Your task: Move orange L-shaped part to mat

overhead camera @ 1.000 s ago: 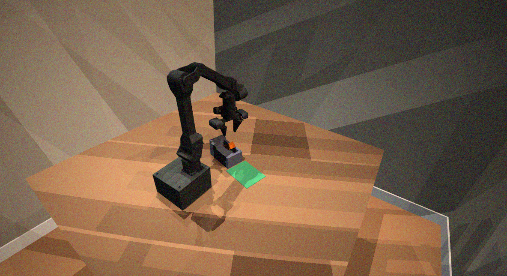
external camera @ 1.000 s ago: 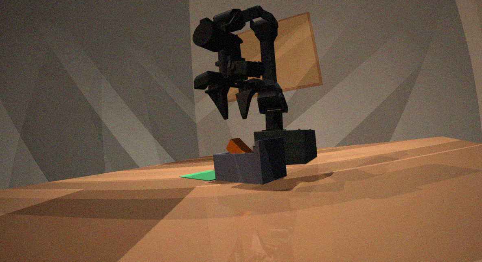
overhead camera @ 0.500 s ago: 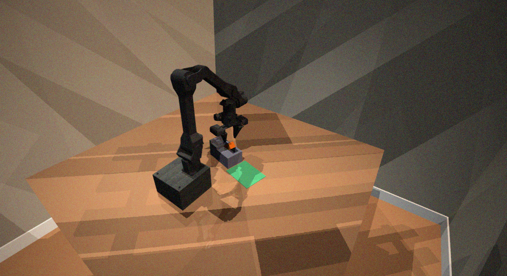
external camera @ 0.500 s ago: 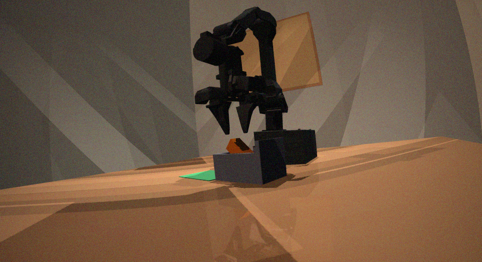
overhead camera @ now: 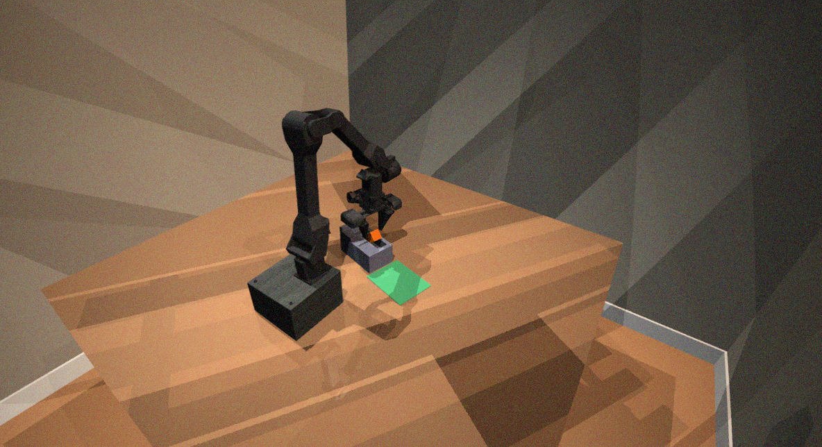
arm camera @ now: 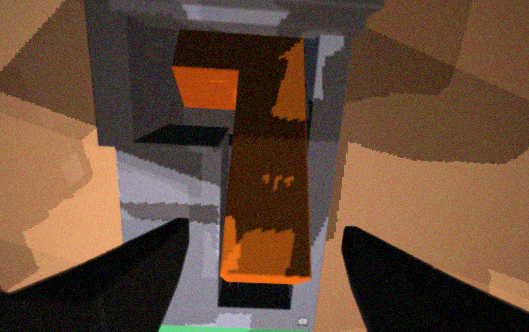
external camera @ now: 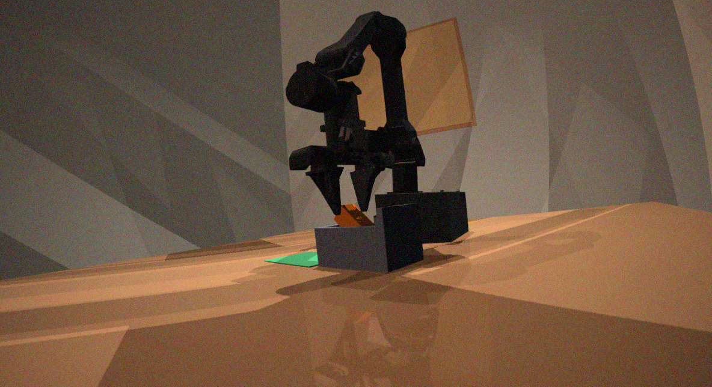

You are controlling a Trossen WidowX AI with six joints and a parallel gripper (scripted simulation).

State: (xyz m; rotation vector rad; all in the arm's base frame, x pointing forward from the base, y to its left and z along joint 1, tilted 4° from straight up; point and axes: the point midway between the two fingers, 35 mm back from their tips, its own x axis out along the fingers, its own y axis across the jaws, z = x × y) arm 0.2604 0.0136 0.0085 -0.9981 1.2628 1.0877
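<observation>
1. Going left to right in the top view, first comes a tan wall (overhead camera: 172,71), and then a black, box-shaped base (overhead camera: 270,306) (external camera: 438,220) on the brown wooden table (overhead camera: 488,272) (external camera: 199,305) (arm camera: 444,200)
2. The black jointed robot arm (overhead camera: 306,180) (external camera: 394,96) goes up from the base, bends at the top and comes down over the tray
3. Next is the grey box-shaped tray (overhead camera: 376,263) (external camera: 350,247) (arm camera: 199,300), sitting on the table. It has a taller wall at the end away from the mat
4. The orange L-shaped part (overhead camera: 375,235) (external camera: 350,216) (arm camera: 271,160) leans in the tray's pocket. Its L end is low, and its straight end sticks up above the rim, on the side near the mat
5. The black two-finger gripper (overhead camera: 374,233) (external camera: 352,213) (arm camera: 266,233) points down. Its jaws are apart and holding nothing. In the wrist view, one finger is on each side of the raised end, with a gap on both sides
6. The flat green square mat (overhead camera: 399,283) (external camera: 296,259) (arm camera: 229,329) lies just beside the tray
7. Farthest right is a dark grey wall (overhead camera: 574,99)
</observation>
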